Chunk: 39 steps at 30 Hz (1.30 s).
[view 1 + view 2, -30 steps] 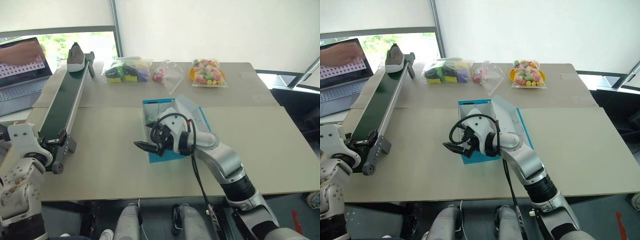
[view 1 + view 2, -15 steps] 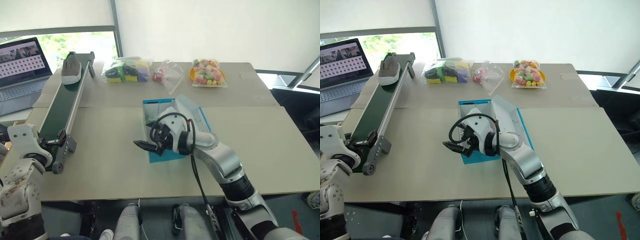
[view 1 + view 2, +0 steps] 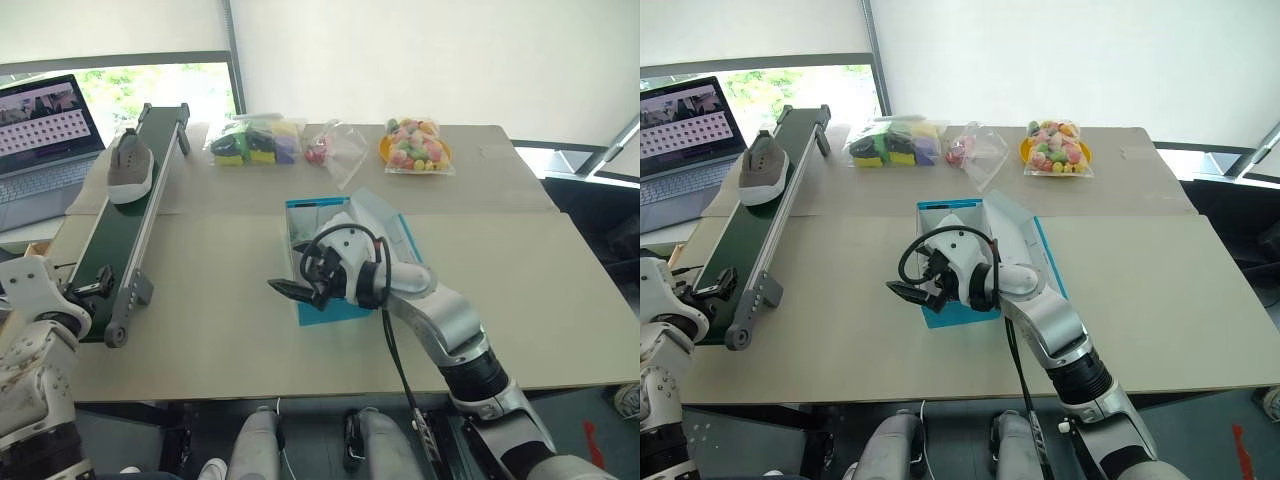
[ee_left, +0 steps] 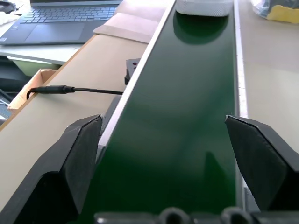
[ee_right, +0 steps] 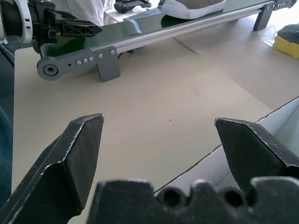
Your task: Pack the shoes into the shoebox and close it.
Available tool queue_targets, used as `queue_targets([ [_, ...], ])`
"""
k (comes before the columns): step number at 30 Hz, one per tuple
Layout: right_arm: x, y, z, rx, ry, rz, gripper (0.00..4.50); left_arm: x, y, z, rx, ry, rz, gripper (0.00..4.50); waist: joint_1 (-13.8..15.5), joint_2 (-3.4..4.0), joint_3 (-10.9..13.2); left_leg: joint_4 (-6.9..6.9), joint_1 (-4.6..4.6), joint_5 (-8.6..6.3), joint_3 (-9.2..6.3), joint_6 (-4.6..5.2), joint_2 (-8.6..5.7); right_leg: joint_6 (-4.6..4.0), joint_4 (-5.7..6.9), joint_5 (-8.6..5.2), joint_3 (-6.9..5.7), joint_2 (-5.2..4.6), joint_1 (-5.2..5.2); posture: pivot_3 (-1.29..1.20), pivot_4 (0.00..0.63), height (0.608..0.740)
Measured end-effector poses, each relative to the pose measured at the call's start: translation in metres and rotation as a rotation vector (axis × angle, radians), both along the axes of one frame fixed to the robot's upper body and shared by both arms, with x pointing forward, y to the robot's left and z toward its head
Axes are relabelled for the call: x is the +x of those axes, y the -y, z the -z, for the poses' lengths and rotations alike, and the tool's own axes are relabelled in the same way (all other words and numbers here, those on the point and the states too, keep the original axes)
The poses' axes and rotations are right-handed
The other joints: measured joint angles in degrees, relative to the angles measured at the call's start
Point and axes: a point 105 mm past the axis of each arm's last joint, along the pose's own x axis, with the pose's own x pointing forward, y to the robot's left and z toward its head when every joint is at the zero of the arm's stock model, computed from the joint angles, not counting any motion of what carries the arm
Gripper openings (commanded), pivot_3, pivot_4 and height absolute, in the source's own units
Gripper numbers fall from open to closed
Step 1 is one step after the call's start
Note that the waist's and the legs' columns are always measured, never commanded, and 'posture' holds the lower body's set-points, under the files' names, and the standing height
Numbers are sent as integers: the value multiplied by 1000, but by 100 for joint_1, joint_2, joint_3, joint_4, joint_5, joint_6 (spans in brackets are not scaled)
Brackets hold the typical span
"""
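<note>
One grey shoe (image 3: pixel 127 167) lies on the green conveyor belt (image 3: pixel 115 235) at the table's left, about a third of the way down from the far end. The turquoise shoebox (image 3: pixel 318 308) stands open at the table's middle, its lid (image 3: pixel 385 222) tilted up on the right; what lies inside is hidden by my arm. My right gripper (image 3: pixel 291 292) hangs open over the box's near left corner, pointing left, nothing between its fingers. My left gripper (image 3: pixel 88 289) is open at the conveyor's near end; in the left wrist view its fingers (image 4: pixel 79 158) straddle the belt (image 4: pixel 187 116), the shoe (image 4: pixel 204 5) far ahead.
A laptop (image 3: pixel 40 130) sits at the far left. Clear bags of coloured items (image 3: pixel 255 140) (image 3: pixel 415 145) and a crumpled clear bag (image 3: pixel 335 150) line the table's far edge. A black cable (image 4: pixel 70 90) runs beside the conveyor.
The shoe has ridden down the belt from the far end toward me. My left gripper has shifted a little left and down at the belt's near end. The right arm kept still.
</note>
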Motion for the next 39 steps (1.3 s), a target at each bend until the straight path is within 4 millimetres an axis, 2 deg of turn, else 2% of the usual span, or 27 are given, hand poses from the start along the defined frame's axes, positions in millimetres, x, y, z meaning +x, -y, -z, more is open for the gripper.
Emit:
queue_targets([
  [21, 3, 1, -3, 18, 5, 29, 4493, 5, 1, 1, -50, 19, 10, 4500, 2, -1, -1, 1, 0, 0, 1, 0, 0, 0, 2, 1, 0, 0, 1, 0, 150, 681],
  [32, 6, 1, -12, 41, 15, 42, 4493, 11, 11, 6, -103, -21, 53, 4500, 19, -1, -1, 2, 4, 0, -1, 0, -3, 0, 15, 0, 1, -1, 2, 0, 150, 681],
  [39, 10, 4, -18, 50, 20, 58, 4500, 16, 15, 1, -146, 3, 67, 2818, 66, -1, -1, 4, 6, 1, -5, -1, -5, -2, 18, -1, -2, -3, 8, 0, 150, 681],
])
